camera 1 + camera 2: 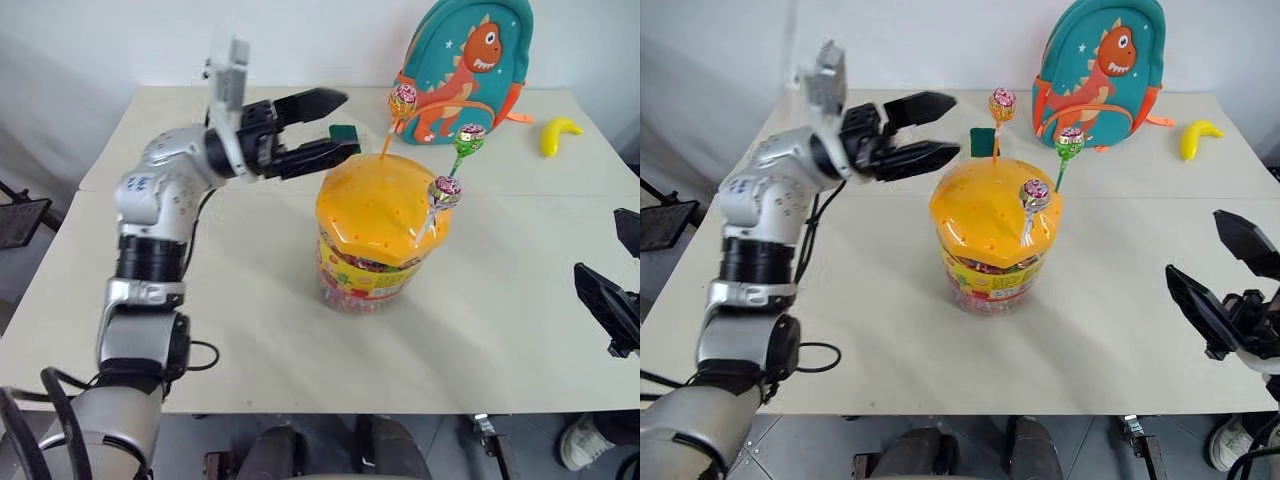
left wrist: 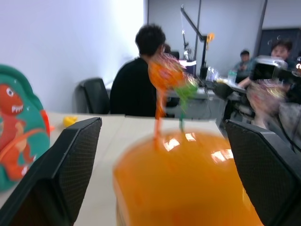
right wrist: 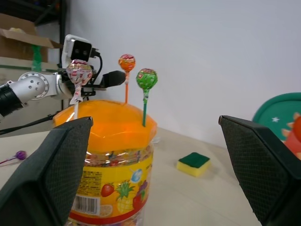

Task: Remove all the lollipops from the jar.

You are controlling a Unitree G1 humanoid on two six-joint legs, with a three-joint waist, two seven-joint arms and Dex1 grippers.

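The jar is a clear tub with a fruit label and a domed orange lid, standing mid-table. Three lollipops stand in the lid's holes: one on an orange stick, one on a green stick, and one on a white stick. Another lollipop lies on the table beside the jar. My left gripper hovers open and empty just left of the lid, pointing at the orange-stick lollipop. Off to the jar's right, my right gripper is open and empty.
A teal dinosaur backpack stands behind the jar, with a yellow toy banana to its right. A green-and-yellow sponge lies behind the jar near my left fingertips. People sit at desks beyond the table in the left wrist view.
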